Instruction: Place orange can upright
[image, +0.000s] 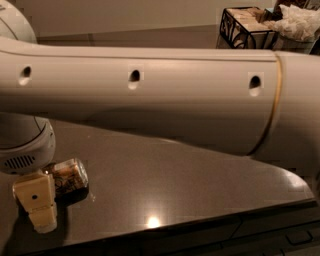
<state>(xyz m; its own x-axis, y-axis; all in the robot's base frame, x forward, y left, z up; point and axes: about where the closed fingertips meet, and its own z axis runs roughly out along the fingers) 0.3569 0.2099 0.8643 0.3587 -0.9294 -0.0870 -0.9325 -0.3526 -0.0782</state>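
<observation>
The orange can (70, 181), with mottled brown-orange print and a silver end, lies on its side on the dark glossy table (180, 185) at the lower left. My gripper (39, 207) hangs from the round white wrist at the far left. It is low over the table, right at the can's left end and partly in front of it. My thick white arm crosses the whole upper half of the view and hides the table behind it.
A black wire basket (245, 27) and a crumpled white bag (297, 20) stand at the far right back. The table's front edge runs along the bottom right, with a dark drop below it.
</observation>
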